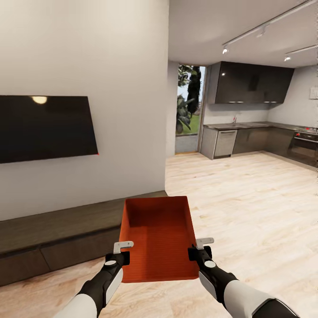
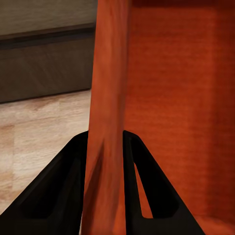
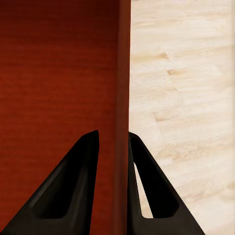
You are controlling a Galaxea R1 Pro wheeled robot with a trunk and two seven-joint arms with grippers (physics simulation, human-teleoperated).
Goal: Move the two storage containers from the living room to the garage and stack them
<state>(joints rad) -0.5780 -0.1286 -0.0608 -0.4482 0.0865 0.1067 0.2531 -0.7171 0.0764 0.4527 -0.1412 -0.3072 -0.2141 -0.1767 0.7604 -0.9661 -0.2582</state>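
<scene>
I carry one orange-red open-top storage container (image 1: 157, 236) in front of me, above the light wood planks of the living room. My left gripper (image 1: 124, 251) is shut on its left wall, and the left wrist view shows that wall (image 2: 107, 98) pinched between the black fingers (image 2: 73, 191). My right gripper (image 1: 197, 249) is shut on the right wall, which runs between the fingers (image 3: 73, 191) as a thin edge (image 3: 122, 98). The bin is empty inside. The second container is out of view.
A black wall TV (image 1: 44, 128) hangs at the left above a long low dark bench (image 1: 66, 234). Light plank floor (image 1: 251, 207) stretches ahead to a dark kitchen (image 1: 256, 119) with counters. A glass door with plants (image 1: 190, 106) lies beyond the wall corner.
</scene>
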